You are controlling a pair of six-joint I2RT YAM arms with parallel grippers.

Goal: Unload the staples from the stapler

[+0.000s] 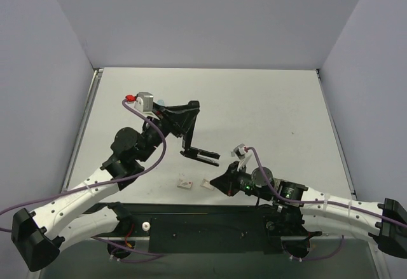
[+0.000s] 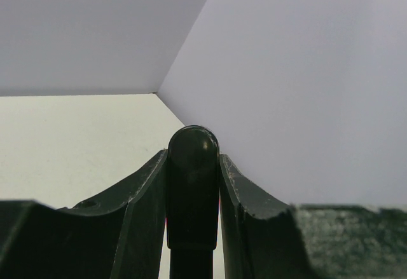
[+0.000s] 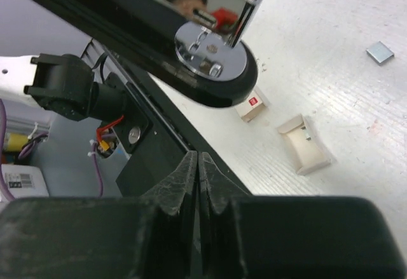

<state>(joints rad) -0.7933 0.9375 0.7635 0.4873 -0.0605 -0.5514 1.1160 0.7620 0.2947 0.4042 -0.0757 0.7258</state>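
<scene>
At the bottom centre of the frame the left gripper (image 2: 193,158) clamps the stapler (image 2: 193,171), seen end-on as a black bar with a rounded, glossy tip rising just above the fingertips. Its two dark fingers (image 2: 143,196) press against either side of the bar, and their scuffed bases fill the lower corners. Behind them, the pale table (image 2: 76,145) lies at the left, meeting two plain walls (image 2: 305,69) that join in a corner above the centre.

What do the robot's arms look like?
The left arm and right arm are white tubes with chunky black joints. A purple cable loops along each. There's a red plug by the left arm's grey box, and a green light glows on the right arm. The left hand and right hand are black.
</scene>
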